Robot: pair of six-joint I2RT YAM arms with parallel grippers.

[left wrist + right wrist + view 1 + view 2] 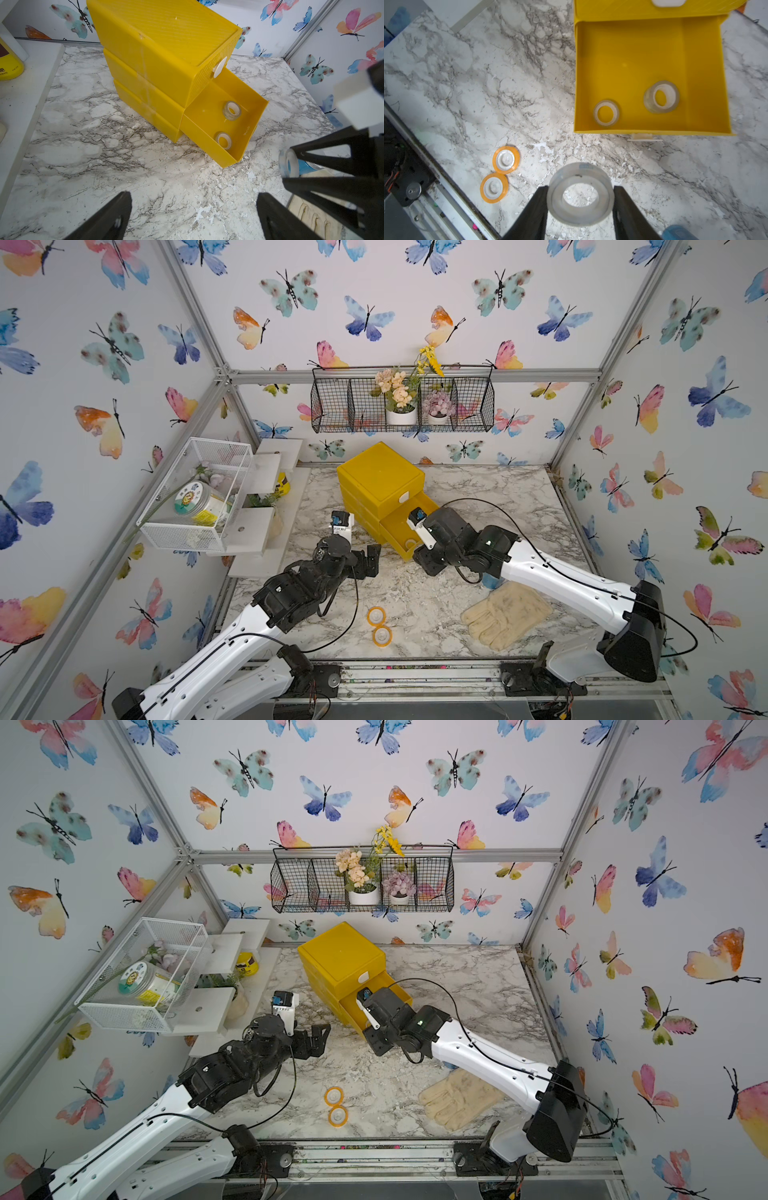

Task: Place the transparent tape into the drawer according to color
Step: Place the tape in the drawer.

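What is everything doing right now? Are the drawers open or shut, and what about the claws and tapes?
Top drawer: shut.
Lower drawer: pulled open.
Two clear tape rolls: lying inside the lower drawer.
Right claw: shut on third clear roll, outside the drawer.
Left claw: open, empty.
Two orange tape rolls: flat on the table, touching.
Glove: lying flat.

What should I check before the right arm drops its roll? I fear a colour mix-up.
1. Grip of right pincer on clear roll: ok.
2. drawer open: ok.
3. Its two rolls also clear: ok.
4. Free floor in drawer: ok.
5. Held roll over drawer: not ok, short of its front.
6. left pincer open, apart from drawer: ok.
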